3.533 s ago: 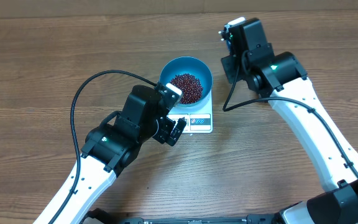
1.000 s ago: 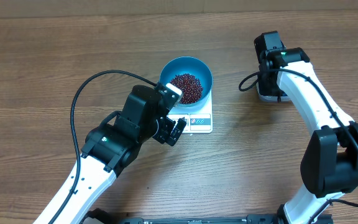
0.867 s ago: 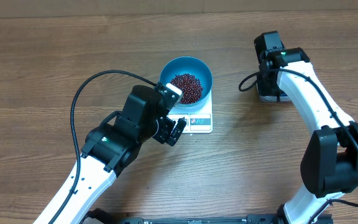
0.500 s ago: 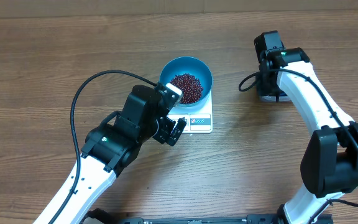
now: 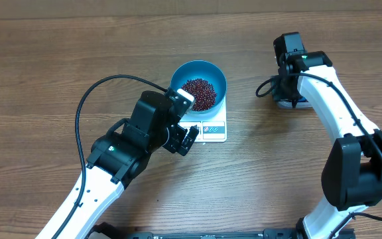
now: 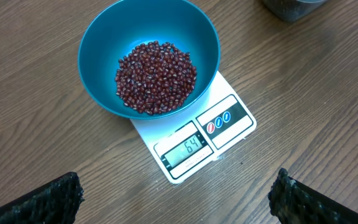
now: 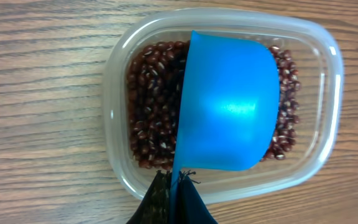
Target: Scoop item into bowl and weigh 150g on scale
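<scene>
The blue bowl [image 5: 198, 87] [image 6: 149, 58] stands on the white scale [image 5: 208, 129] [image 6: 197, 138] and holds a heap of red-brown beans [image 5: 199, 93] [image 6: 156, 77]. The scale's display reads 64. My left gripper [image 6: 176, 198] hovers open in front of the scale, its fingertips [image 6: 55, 199] far apart over bare wood. My right gripper [image 7: 176, 193] is shut on the handle of a blue scoop [image 7: 227, 112]. The scoop hangs over a clear tub [image 7: 328, 106] of more beans [image 7: 151, 112]. In the overhead view the right arm [image 5: 290, 53] hides most of that tub.
The wooden table [image 5: 58, 66] runs out on all sides of the scale. A black cable [image 5: 85, 106] loops from the left arm [image 5: 138, 136] over the table to the left of the bowl. The tub [image 5: 286, 103] sits at the right, apart from the scale.
Over the last second almost nothing has moved. Before that, the right arm swung from beside the bowl out to the tub at the right.
</scene>
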